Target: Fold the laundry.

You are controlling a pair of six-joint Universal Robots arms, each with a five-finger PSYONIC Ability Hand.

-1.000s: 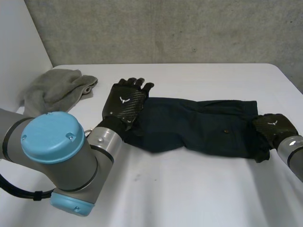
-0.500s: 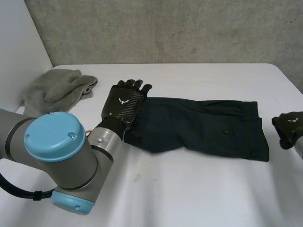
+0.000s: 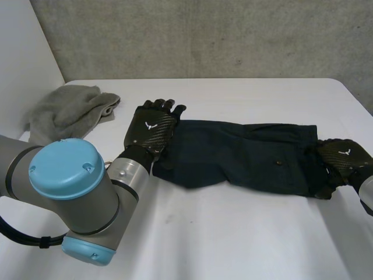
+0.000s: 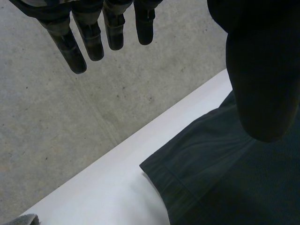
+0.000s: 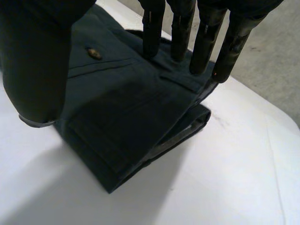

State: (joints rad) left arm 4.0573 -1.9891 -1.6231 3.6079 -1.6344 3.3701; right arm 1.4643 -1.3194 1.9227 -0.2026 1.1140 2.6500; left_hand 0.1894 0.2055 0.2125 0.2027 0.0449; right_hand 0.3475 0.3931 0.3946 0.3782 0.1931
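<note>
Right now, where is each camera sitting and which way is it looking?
Head view: between and behind the arms, looking down at the white table, dark trousers, grey towel; both arms, left hand, right hand show.
Left wrist view: on the left wrist, facing the trousers' end and the wall; straight fingers show.
Right wrist view: on the right wrist, facing the trousers' waist; straight fingers show over it.
All share the trousers.
</note>
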